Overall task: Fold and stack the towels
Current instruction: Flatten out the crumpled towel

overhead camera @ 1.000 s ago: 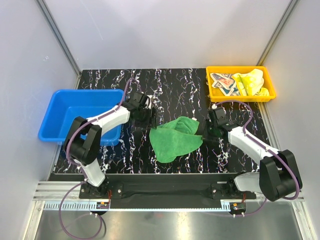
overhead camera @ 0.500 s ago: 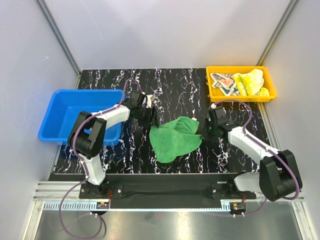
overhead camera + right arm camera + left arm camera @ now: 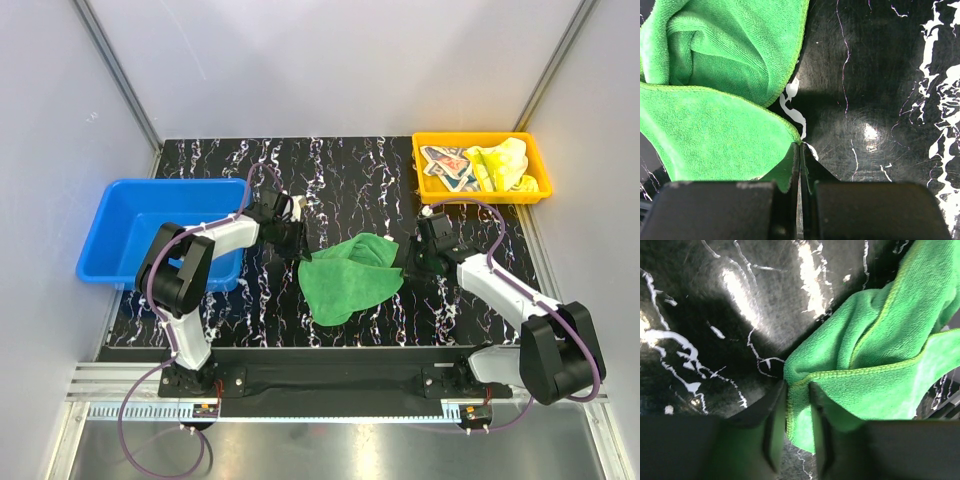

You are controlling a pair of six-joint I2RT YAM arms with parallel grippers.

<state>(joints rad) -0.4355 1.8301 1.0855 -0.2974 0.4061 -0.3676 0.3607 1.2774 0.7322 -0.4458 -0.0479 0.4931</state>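
Observation:
The green towel (image 3: pixel 345 278) lies crumpled on the black marbled table (image 3: pixel 350 180), between my two grippers. My left gripper (image 3: pixel 297 246) is at its left corner. In the left wrist view (image 3: pixel 797 390) the jaws stand close together with the towel's hemmed edge (image 3: pixel 880 350) lying between them. My right gripper (image 3: pixel 408 268) is at the towel's right corner. In the right wrist view (image 3: pixel 800 147) it is shut on the tip of that corner (image 3: pixel 715 125). The pale yellow crocodile towel (image 3: pixel 500 165) and the cream printed towel (image 3: pixel 447 166) lie bunched in the yellow bin (image 3: pixel 482 139).
A blue bin (image 3: pixel 120 215) stands at the left edge of the table, right beside my left arm. The yellow bin is at the back right corner. Grey walls enclose the table on three sides.
My left gripper has moved down a little at the green towel's left corner. The right arm and the towel have barely moved.

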